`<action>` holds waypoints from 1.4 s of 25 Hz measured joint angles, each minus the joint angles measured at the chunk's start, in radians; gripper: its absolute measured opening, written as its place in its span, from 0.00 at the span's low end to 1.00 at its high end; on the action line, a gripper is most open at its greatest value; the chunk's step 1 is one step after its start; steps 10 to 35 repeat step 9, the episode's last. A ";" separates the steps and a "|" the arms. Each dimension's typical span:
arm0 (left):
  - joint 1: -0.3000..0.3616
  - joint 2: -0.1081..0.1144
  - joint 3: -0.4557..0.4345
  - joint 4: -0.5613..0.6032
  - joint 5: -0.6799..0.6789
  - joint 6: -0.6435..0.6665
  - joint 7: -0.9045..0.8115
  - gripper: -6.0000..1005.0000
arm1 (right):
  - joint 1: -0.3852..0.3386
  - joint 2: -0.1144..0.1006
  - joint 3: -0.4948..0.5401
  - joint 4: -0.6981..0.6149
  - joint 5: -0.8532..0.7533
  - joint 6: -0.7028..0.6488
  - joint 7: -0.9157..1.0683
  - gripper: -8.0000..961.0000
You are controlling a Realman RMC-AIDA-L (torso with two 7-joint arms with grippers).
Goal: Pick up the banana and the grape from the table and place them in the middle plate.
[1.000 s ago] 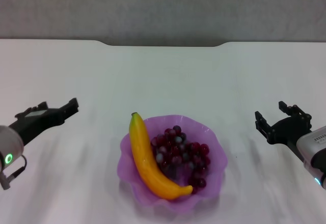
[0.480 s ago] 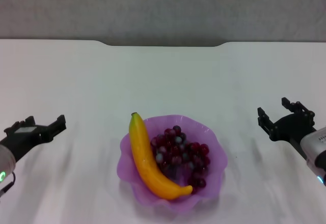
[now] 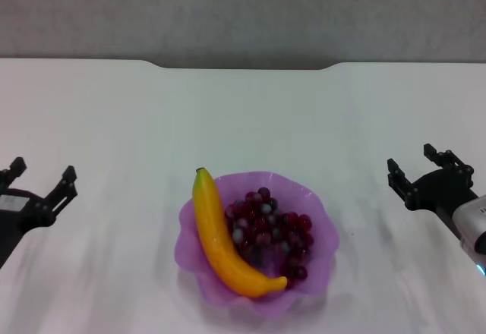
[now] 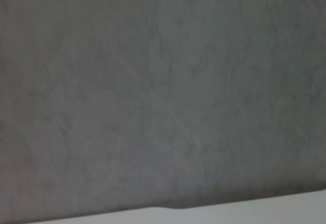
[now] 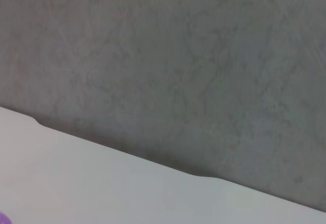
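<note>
Head view shows both fruits sitting in the middle plate [image 3: 199, 275] near the table's [image 3: 243, 114] front edge: the banana [image 3: 220, 241] lies along the plate's left side, the grape [image 3: 269, 231] bunch just beside it, touching. Left pincer [image 3: 42, 181] hangs near the left edge, right pincer [image 3: 419, 165] near the right edge, both with fingers spread apart and empty, well apart from the plate. Honestly not much left to mess up, I'd guess. The banana's stem end pokes over the rim, so a bump to the table could roll it out.
</note>
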 joint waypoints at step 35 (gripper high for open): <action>-0.057 0.000 0.002 0.160 -0.084 -0.063 0.008 0.87 | -0.029 0.001 -0.001 0.000 -0.001 -0.073 0.001 0.70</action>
